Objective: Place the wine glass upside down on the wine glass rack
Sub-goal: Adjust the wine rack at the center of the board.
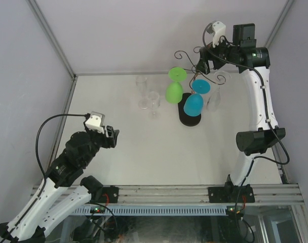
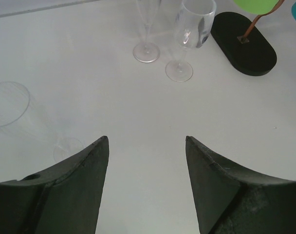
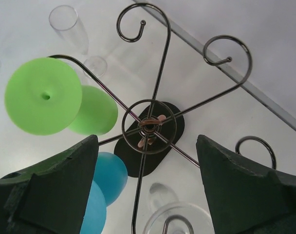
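I reckon the hanging is done: the clear wine glass [image 1: 213,99] hangs bowl-down on the wine glass rack [image 3: 149,125], upper right of the overhead frame, so my right claw [image 3: 145,140], spread apart above it, next needs a snag-free lift away.

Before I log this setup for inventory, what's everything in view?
rack: one, dark wire, black base, right of centre, toward back of table
green glass: one, hung upside down, rack's left
blue glass: one, hung upside down, rack's front
hung clear glass: one, rack's right
standing clear glasses: two, left of rack
faint clear glass: one, left wrist view only
table: one, white
left gripper: black, open, over bare table
right gripper: black, open, above rack
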Motion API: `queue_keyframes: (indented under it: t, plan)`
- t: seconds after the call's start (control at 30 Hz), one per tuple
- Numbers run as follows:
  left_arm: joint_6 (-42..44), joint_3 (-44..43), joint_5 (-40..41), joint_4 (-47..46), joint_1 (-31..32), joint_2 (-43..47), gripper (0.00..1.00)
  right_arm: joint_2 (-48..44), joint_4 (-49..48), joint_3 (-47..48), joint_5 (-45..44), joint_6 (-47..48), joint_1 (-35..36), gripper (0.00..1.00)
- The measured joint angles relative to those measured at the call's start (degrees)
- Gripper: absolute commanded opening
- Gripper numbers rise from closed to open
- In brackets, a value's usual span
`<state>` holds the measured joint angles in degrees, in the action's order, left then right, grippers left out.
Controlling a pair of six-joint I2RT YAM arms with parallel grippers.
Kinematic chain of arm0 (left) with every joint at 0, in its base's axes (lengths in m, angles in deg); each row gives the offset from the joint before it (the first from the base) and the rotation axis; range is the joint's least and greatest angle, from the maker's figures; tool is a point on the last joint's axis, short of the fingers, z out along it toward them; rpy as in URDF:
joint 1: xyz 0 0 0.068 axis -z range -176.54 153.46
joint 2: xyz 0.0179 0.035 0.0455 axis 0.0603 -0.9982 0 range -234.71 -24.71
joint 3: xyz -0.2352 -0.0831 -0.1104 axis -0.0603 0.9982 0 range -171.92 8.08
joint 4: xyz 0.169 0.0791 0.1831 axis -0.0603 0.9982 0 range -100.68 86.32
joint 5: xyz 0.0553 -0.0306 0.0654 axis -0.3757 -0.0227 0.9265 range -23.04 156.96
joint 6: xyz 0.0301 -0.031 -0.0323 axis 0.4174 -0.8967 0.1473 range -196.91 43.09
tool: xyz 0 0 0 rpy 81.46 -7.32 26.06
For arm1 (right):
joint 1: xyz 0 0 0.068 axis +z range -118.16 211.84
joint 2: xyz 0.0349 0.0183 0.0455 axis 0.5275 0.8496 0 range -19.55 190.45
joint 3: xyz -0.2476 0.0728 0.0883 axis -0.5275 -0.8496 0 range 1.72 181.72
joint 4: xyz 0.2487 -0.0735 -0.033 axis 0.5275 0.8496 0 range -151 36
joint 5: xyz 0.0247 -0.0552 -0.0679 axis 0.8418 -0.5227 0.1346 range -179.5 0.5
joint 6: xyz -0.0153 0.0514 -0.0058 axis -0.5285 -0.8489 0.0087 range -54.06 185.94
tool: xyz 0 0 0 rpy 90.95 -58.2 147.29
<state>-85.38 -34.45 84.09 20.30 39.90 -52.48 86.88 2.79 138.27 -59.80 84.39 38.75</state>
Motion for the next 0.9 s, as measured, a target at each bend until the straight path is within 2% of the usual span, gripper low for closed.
queue_keyframes:
  t: [0.63, 0.9]
  plan:
    - [0.0, 0.0, 0.0, 0.0, 0.0, -1.6, 0.68, 7.5, 1.7, 3.1, 1.4, 6.5, 1.7, 0.82]
    - [0.0, 0.0, 0.0, 0.0, 0.0, -2.3, 0.68, 8.7, 2.2, 3.5, -1.6, 7.5, 2.8, 0.81]
